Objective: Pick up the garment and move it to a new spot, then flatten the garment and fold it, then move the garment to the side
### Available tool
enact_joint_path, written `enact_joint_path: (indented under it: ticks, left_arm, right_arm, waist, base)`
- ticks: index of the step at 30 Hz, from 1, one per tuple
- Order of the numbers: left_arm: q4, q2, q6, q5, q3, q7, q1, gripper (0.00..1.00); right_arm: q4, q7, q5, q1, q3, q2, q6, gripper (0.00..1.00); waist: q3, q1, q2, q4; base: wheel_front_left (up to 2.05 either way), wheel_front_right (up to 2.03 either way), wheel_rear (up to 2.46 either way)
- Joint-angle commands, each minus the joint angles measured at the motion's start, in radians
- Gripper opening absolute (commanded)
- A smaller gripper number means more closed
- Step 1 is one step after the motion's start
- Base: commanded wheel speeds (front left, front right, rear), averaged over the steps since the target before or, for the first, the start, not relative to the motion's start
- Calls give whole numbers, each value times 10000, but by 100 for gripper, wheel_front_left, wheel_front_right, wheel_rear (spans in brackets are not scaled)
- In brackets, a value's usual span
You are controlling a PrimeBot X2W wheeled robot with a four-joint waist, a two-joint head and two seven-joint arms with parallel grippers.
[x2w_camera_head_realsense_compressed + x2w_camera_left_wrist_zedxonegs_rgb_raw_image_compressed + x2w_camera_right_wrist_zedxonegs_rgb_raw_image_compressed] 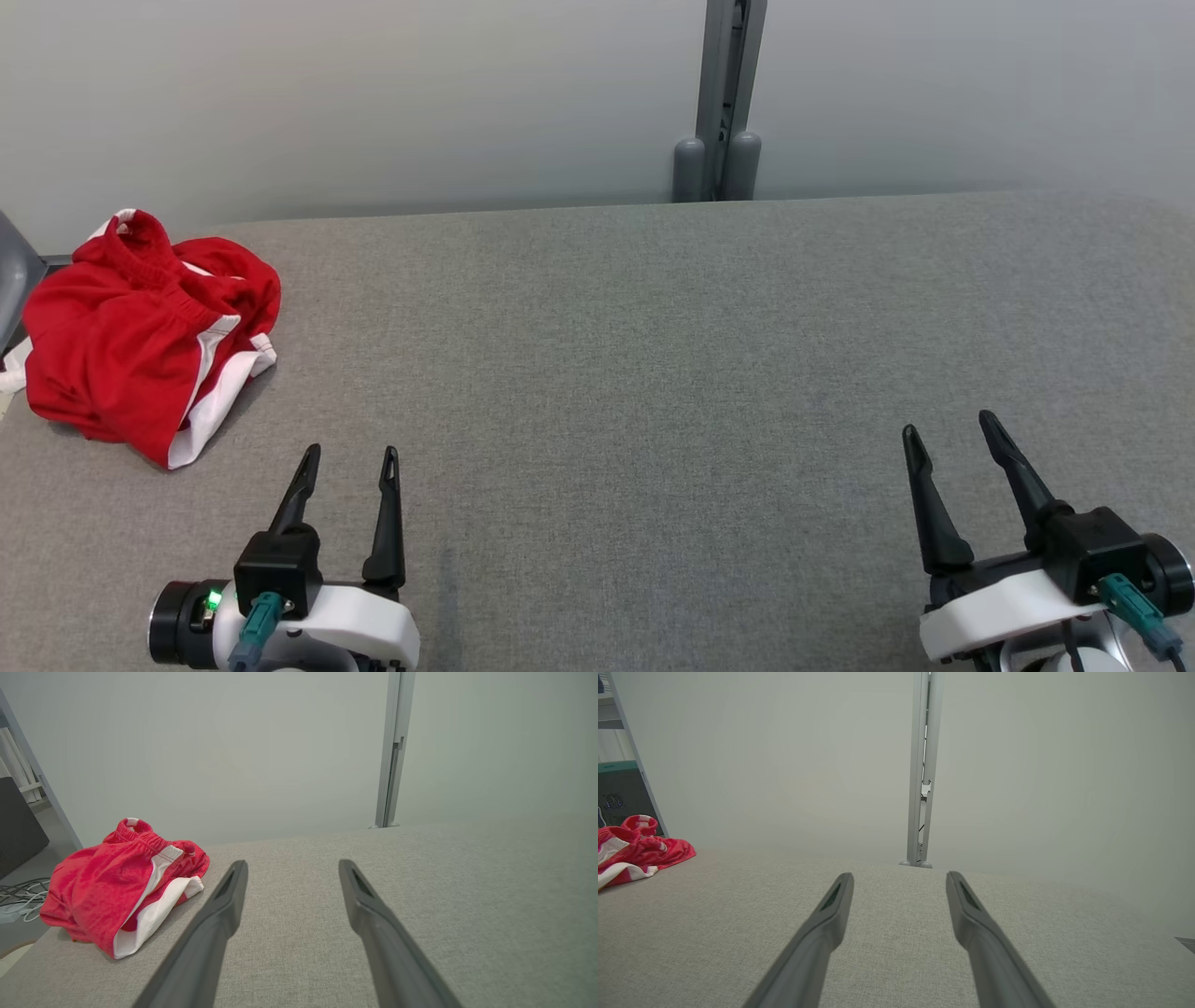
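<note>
The crumpled red garment (121, 345) lies on the counter (653, 355) at the frame's left edge, up and left of the left jaws and well apart from the right jaws; both pairs gape empty, so the left arm seems better placed.

Bare tabletop (653, 373) beside garment (140, 345)
</note>
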Motion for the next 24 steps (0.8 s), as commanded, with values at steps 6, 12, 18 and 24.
enact_joint_path:
  ticks: [6,12,18,24]
  left_arm:
    - [71,23,4,51,71,-49,-126,100]
    - [105,19,-19,22,77,-49,-120,100]
    - [110,18,-23,21,67,-49,-103,100]
    - [134,19,3,30,12,-49,-141,100]
  right_arm:
    - [71,-72,130,-52,-42,-82,20,100]
    - [109,-69,165,-62,-45,-82,20,100]
    - [92,-67,164,-70,-52,-82,22,100]
    - [68,-67,167,-55,-70,-80,20,100]
  waist:
    - [-2,0,0,12]
    - [-11,0,0,14]
    - [6,0,0,12]
    - [23,0,0,43]
  base:
    - [0,0,0]
    - [0,0,0]
    - [0,0,0]
    - [0,0,0]
